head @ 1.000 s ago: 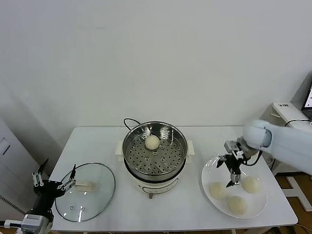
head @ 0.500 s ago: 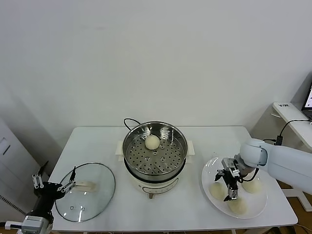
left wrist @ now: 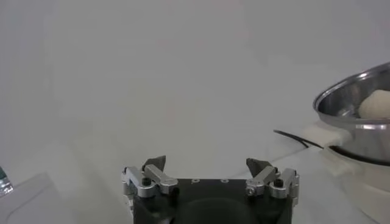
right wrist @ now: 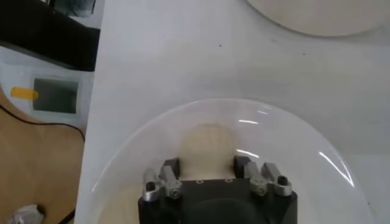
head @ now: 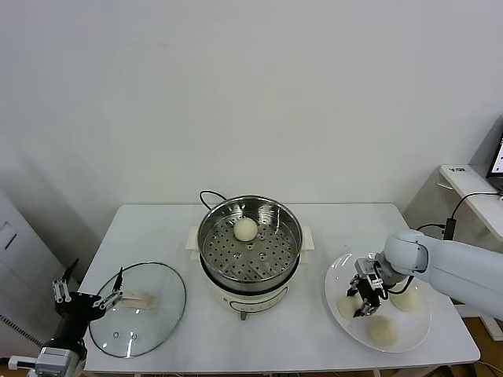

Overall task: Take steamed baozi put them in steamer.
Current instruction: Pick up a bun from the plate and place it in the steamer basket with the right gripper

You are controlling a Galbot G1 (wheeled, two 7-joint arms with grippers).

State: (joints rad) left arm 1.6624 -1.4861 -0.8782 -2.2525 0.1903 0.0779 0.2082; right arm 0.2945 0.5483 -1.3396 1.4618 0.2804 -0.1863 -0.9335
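R gripper (head: 361,301), lower right of frame, jaws closing on pale cream round baozi (head: 348,305) on white plate (head: 338,275)—soft, light, squashable, so take gently across mid-sides; L gripper (head: 86,299) parked lower left, jaws open.

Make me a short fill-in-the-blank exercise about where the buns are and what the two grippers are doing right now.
1. The steamer holds ____ baozi.
2. The plate carries ____ baozi.
3. The right gripper is closed around a baozi on the ____.
4. The left gripper waits, fingers open, beside the glass ____.

Missing words: one; three; plate; lid
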